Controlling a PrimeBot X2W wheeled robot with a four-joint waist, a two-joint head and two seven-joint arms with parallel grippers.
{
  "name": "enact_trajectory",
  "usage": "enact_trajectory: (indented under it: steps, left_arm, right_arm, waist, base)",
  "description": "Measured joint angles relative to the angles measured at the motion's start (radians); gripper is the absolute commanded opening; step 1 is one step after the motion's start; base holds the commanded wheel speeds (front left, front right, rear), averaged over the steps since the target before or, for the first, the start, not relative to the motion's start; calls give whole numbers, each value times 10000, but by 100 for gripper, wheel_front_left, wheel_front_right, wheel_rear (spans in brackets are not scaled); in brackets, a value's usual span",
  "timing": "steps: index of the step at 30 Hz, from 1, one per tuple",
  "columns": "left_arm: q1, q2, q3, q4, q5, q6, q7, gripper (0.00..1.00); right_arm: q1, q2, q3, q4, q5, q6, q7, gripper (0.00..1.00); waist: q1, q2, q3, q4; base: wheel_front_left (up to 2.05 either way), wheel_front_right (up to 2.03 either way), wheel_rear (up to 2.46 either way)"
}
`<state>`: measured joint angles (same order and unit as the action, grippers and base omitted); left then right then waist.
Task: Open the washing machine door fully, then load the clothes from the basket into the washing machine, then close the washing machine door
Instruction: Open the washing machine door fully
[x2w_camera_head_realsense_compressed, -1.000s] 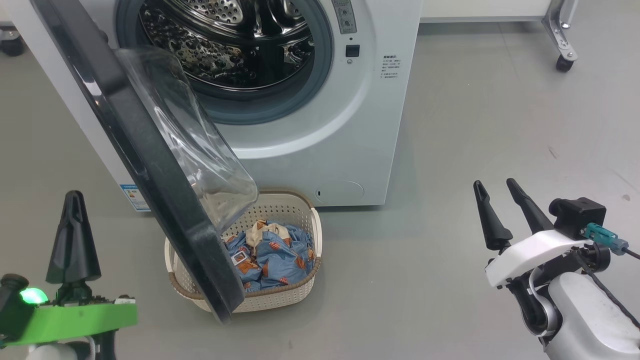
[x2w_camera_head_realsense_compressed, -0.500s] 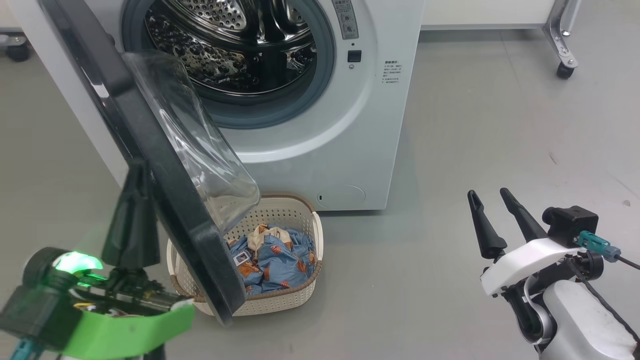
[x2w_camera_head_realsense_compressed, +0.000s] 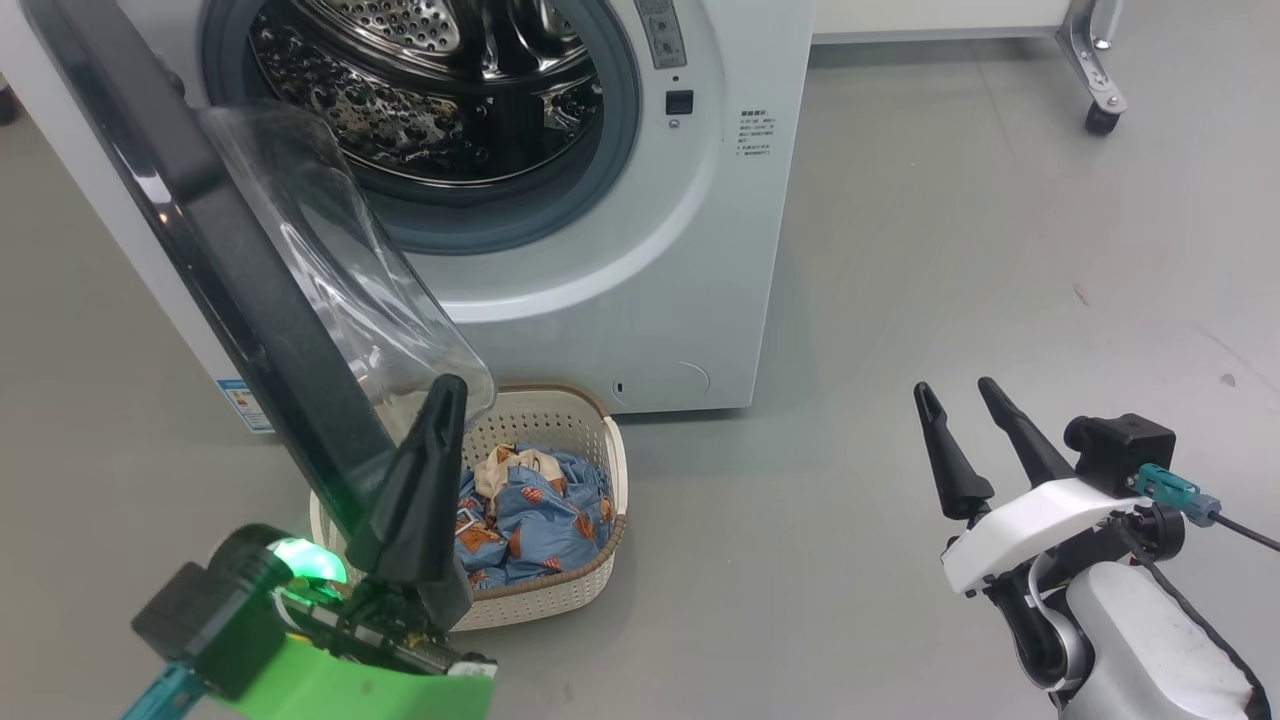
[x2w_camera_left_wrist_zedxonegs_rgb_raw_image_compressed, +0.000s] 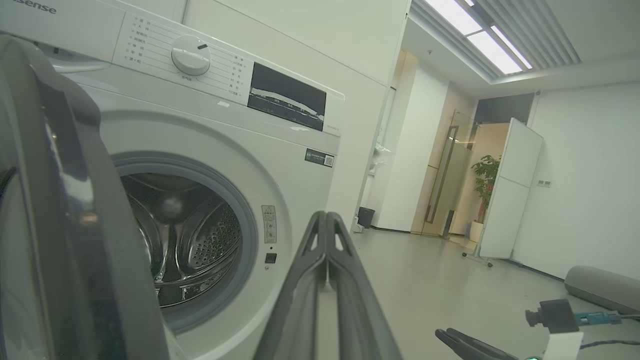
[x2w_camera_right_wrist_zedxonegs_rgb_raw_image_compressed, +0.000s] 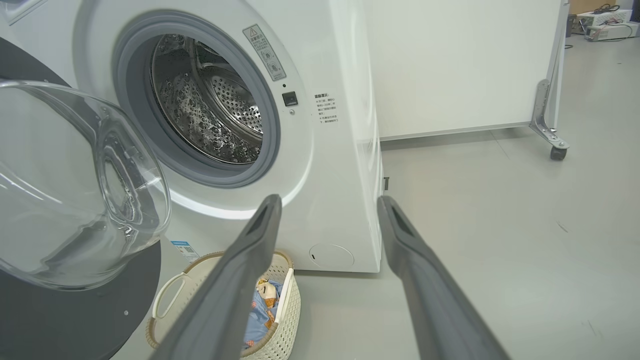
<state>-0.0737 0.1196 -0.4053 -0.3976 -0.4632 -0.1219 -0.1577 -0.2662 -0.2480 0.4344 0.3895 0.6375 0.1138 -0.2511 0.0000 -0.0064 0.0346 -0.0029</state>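
The white washing machine (x2w_camera_head_realsense_compressed: 640, 250) stands at the top of the head view, its steel drum (x2w_camera_head_realsense_compressed: 430, 80) exposed. The washing machine door (x2w_camera_head_realsense_compressed: 230, 290) hangs part open, its black rim slanting down to the right and its glass bowl (x2w_camera_head_realsense_compressed: 340, 270) bulging over the basket (x2w_camera_head_realsense_compressed: 590, 585). In the basket lie the blue printed clothes (x2w_camera_head_realsense_compressed: 535, 515). My left gripper (x2w_camera_head_realsense_compressed: 447, 385) is shut and holds nothing, and its tip is by the door's lower free edge, over the basket. My right gripper (x2w_camera_head_realsense_compressed: 952, 390) stands open over the floor, far right of the machine.
A castor of a wheeled white partition (x2w_camera_head_realsense_compressed: 1100, 118) stands on the grey floor at the back right. The left wrist view shows the machine's control dial (x2w_camera_left_wrist_zedxonegs_rgb_raw_image_compressed: 190, 54) and a grey cylinder (x2w_camera_left_wrist_zedxonegs_rgb_raw_image_compressed: 600, 287) lying on the floor at the right.
My left gripper has swung from left of the door rightward to the door's lower edge, staying shut. The head camera shifted slightly. The right arm has barely moved.
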Motion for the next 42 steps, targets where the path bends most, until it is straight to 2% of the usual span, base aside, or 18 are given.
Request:
enact_trajectory:
  steps: [9,17,25,32,42]
  left_arm:
    - [423,-59,-600,965,-658,0,625,0]
    - [580,-100,-491,2127,-878,0,961,0]
    - [575,-125,-148,2604,-1011,4,945,0]
    - [571,-142,140,3091,-1101,17,867,0]
    - [568,-186,180,3501,-1127,27,746,0]
  right_arm:
    - [-45,75,-113,-29,-17,10,0,100]
    - [-51,196,-245,-6,-52,13,0,100]
    - [-51,219,-389,17,-123,15,0,100]
    - [-47,221,-606,27,-132,40,0,100]
    - [-42,238,-713,54,-207,48,0,100]
  waist:
    - [0,0,316,-339]
    - [0,0,489,-587]
    - [0,0,549,-614]
    - [0,0,543,-384]
    - [0,0,466,278]
  base:
    - [0,0,0]
    - [0,0,0]
    - [0,0,0]
    - [0,0,0]
    - [0,0,0]
